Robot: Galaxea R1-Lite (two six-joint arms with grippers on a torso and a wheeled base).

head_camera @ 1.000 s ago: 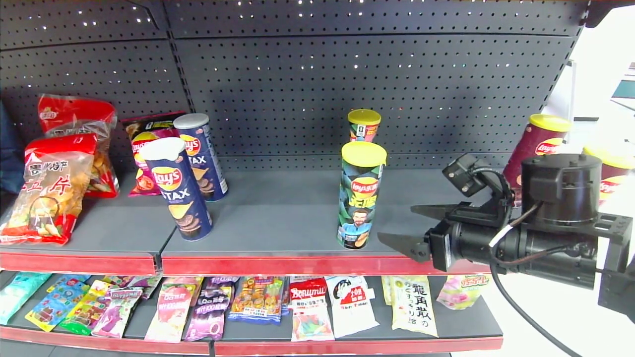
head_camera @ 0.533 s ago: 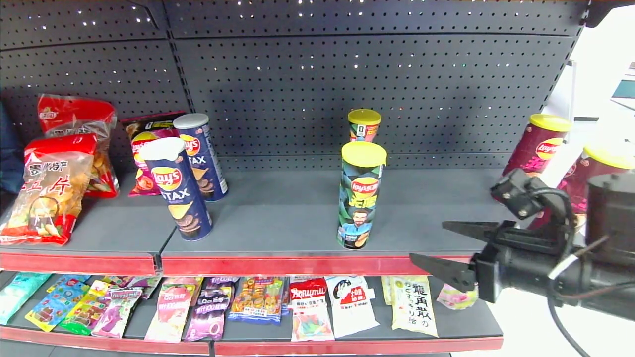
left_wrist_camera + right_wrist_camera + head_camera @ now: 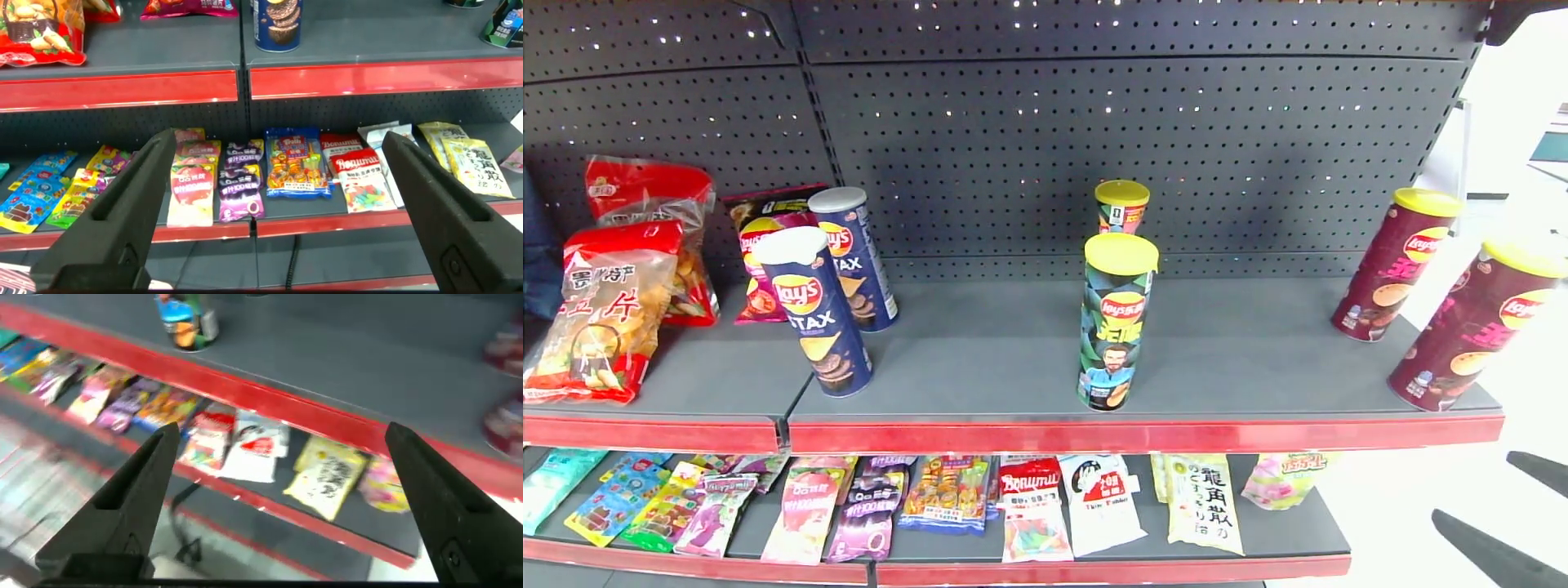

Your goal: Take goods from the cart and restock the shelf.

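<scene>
Two maroon chip cans with yellow lids (image 3: 1392, 265) (image 3: 1470, 327) stand upright at the right end of the upper shelf (image 3: 1013, 359). A green can (image 3: 1117, 322) stands mid-shelf near the front lip, with a second one (image 3: 1121, 206) behind it. Two blue cans (image 3: 813, 310) (image 3: 854, 257) stand left of centre. My right gripper (image 3: 1470, 486) is open and empty, low at the right and off the end of the lower shelf; its wrist view looks along the red shelf lip (image 3: 327, 408). My left gripper (image 3: 279, 137) is open and empty before the lower shelf.
Red snack bags (image 3: 600, 314) and a chip bag (image 3: 760, 245) fill the upper shelf's left end. Flat candy packets (image 3: 947, 494) lie in a row on the lower shelf (image 3: 1282, 539). Pegboard backs the shelves. Bare shelf lies between the green and maroon cans.
My right arm has drawn back from the upper shelf, to the right, staying open and empty. The two maroon cans now stand in full sight.
</scene>
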